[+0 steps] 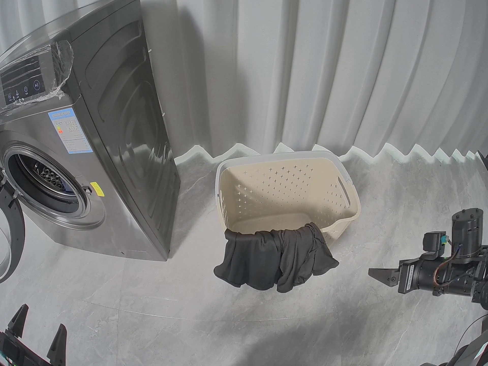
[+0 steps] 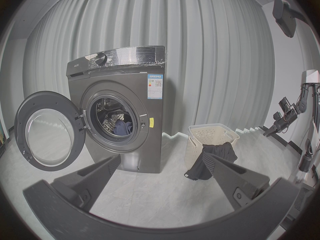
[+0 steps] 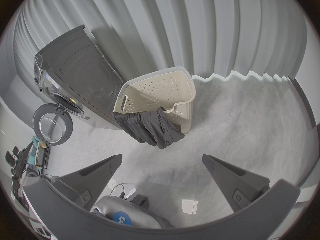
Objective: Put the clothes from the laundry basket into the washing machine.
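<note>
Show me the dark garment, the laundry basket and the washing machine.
dark garment (image 1: 274,257): head view, the part draped over the basket's front rim.
laundry basket (image 1: 284,186): head view, its perforated back wall.
washing machine (image 1: 127,128): head view, its side panel.

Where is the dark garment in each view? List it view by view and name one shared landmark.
Head view: dark garment draped over the near rim of the laundry basket, hanging outside.
Left wrist view: it hangs on the basket rim, beside the washing machine.
Right wrist view: it hangs over the basket's rim.
Shared landmark: the laundry basket.
</note>
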Robot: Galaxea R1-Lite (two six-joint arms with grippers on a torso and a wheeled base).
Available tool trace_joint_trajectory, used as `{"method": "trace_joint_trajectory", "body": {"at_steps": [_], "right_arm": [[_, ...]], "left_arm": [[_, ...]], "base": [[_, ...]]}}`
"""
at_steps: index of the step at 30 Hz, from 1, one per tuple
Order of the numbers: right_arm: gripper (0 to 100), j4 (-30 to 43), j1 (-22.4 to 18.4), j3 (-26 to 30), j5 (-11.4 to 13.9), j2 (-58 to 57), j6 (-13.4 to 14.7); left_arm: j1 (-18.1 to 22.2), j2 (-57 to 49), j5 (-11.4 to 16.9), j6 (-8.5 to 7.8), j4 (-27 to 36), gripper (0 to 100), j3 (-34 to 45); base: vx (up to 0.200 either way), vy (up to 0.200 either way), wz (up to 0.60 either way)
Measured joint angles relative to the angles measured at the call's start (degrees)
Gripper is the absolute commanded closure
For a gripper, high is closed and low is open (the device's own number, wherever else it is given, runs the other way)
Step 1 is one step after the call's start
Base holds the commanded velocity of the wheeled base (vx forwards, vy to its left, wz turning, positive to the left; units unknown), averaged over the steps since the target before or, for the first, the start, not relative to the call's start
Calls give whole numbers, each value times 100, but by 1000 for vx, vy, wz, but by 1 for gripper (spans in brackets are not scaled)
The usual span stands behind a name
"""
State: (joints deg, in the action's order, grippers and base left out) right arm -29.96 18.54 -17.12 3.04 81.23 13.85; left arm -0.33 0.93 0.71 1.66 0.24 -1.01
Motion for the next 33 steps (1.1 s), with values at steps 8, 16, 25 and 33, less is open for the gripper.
{"method": "trace_joint_trajectory", "body": {"at_steps": [8,16,25,33], "right_arm": [[0,-819,135,-123,-151,962,141],[0,-1566,182,-262,-261,1740,194],[0,-2551,356,-505,-467,2655,185],[0,-2628,488,-947,-557,3335,188]], "left_arm": [[-2,0,-2,0,2,0,0],[-2,0,0,-7,0,0,0],[-2,0,-2,-2,2,0,0],[-2,0,2,-2,0,0,0]], "base": [[0,0,0],[0,0,0],[0,0,0],[0,0,0]]}}
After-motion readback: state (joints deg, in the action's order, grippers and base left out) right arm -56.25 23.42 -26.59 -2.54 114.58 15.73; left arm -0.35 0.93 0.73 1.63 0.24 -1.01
